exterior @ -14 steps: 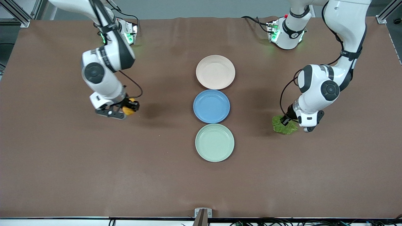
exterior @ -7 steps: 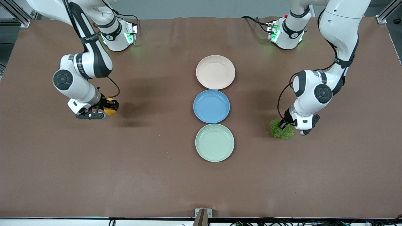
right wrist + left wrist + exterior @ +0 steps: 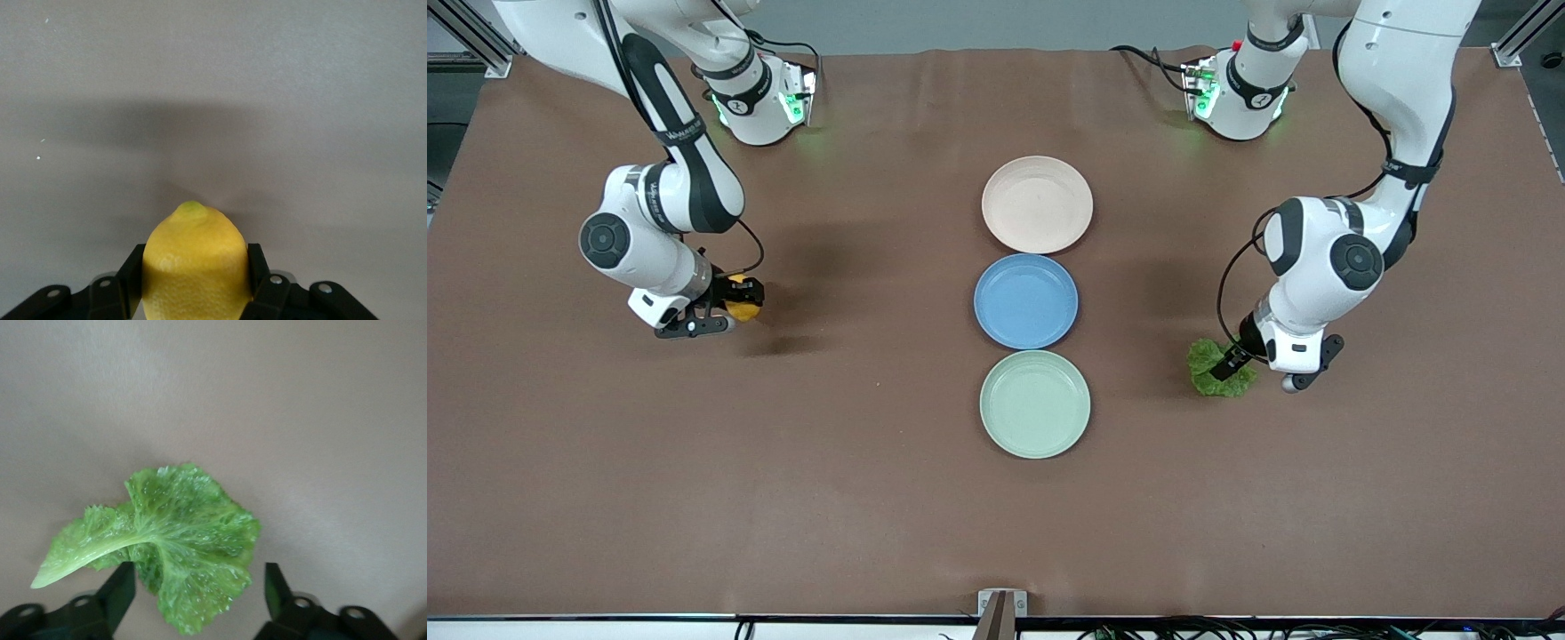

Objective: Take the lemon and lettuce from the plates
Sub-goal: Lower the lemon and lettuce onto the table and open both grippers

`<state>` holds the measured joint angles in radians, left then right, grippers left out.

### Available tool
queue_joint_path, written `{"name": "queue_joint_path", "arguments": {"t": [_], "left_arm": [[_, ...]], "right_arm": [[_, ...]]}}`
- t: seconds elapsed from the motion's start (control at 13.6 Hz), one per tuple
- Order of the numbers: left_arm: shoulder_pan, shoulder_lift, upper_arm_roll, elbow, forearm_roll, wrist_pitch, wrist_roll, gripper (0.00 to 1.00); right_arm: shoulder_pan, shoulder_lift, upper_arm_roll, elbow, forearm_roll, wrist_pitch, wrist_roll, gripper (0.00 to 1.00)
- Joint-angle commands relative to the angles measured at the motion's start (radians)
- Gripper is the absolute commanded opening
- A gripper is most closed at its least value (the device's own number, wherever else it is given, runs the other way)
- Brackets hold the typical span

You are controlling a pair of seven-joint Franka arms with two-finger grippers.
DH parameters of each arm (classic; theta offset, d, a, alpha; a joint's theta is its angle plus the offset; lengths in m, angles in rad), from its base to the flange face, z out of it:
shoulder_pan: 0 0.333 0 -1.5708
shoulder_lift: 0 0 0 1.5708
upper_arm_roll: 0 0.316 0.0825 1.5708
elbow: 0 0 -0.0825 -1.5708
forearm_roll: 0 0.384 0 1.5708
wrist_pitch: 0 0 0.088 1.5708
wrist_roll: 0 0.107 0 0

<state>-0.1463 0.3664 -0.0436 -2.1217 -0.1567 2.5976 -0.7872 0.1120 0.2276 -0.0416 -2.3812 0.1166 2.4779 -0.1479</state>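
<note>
One lemon [image 3: 193,260], firm and smooth-skinned, sits clamped across its middle in the right gripper [image 3: 720,311], over bare table toward the right arm's end from the blue plate [image 3: 1025,300]. One lettuce [image 3: 160,543], limp and light, lies between the spread fingers of the left gripper [image 3: 1240,363], toward the left arm's end; its stalk likely grips best. Three plates in all: beige [image 3: 1037,204], blue, and green [image 3: 1035,404], each bare.

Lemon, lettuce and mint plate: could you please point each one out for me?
lemon [image 3: 193,263], right wrist view, middle of its peel.
lettuce [image 3: 183,540], left wrist view, middle of the leaf.
mint plate [image 3: 1035,404], front view, bare centre.
</note>
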Motion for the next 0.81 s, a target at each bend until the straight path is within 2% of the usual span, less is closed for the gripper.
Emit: {"name": "queue_joint_path", "arguments": {"t": [0.0, 0.15, 0.37, 0.59, 0.74], "left_arm": [[0.039, -0.041, -0.004, 0.043, 0.026, -0.106, 0.04, 0.99], [0.047, -0.072, -0.001, 0.09, 0.065, -0.242, 0.19, 0.99], [0.085, -0.132, -0.001, 0.144, 0.071, -0.455, 0.452, 0.99], [0.16, -0.26, -0.002, 0.149, 0.071, -0.614, 0.662, 0.99], [0.18, -0.334, -0.002, 0.178, 0.071, -0.701, 0.713, 0.99]], "right_arm": [[-0.025, 0.005, 0.022, -0.01, 0.034, 0.048, -0.041, 0.0], [-0.021, 0.044, 0.023, -0.006, 0.035, 0.11, -0.039, 0.0], [-0.018, 0.073, 0.023, 0.016, 0.038, 0.125, -0.039, 0.0], [-0.018, 0.085, 0.025, 0.031, 0.038, 0.127, -0.039, 0.0], [-0.017, 0.091, 0.025, 0.043, 0.04, 0.127, -0.039, 0.0]]}}
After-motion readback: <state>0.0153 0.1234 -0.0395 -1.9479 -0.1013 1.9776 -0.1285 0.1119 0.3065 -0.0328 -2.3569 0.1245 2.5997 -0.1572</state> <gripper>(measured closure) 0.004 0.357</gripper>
